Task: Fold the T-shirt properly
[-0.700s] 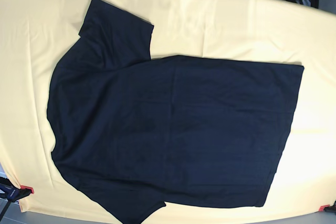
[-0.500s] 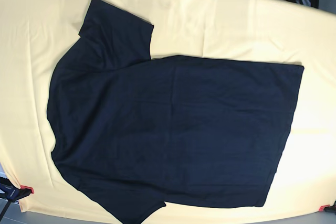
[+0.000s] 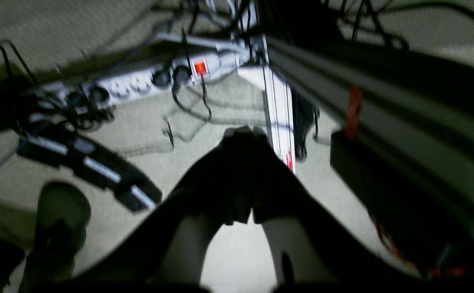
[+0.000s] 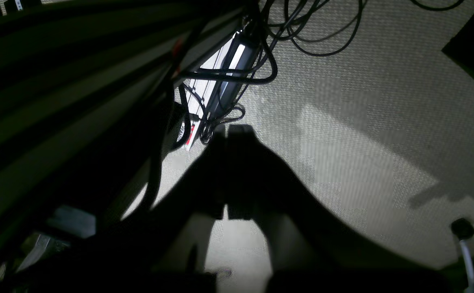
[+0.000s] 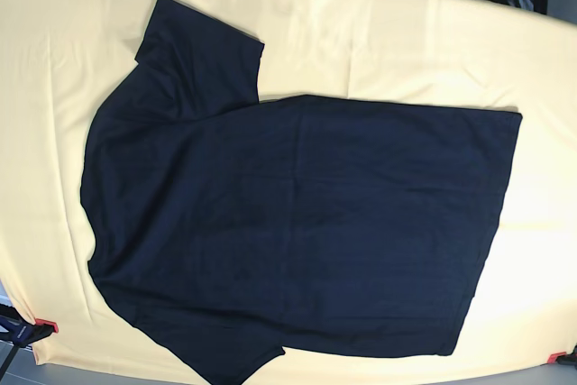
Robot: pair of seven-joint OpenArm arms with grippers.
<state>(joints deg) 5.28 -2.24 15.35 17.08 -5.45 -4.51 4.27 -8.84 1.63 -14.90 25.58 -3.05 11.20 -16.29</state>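
The black T-shirt [image 5: 297,223] lies spread flat on the pale yellow cloth [image 5: 406,51] in the base view, collar end at the left, hem at the right, one sleeve [image 5: 198,56] reaching toward the far edge. Only the gripper tips show at the top edge of the base view. In the left wrist view, my left gripper [image 3: 243,132] is shut with nothing in it, hanging over the floor beside the table. The right gripper [image 4: 231,130] is also shut and empty, pointing at carpet below the table edge.
A power strip [image 3: 139,81] and cables [image 3: 188,101] lie on the floor below the left gripper. More cables [image 4: 253,53] hang by a table leg near the right gripper. Red clamps [image 5: 47,325] hold the cloth at the near corners.
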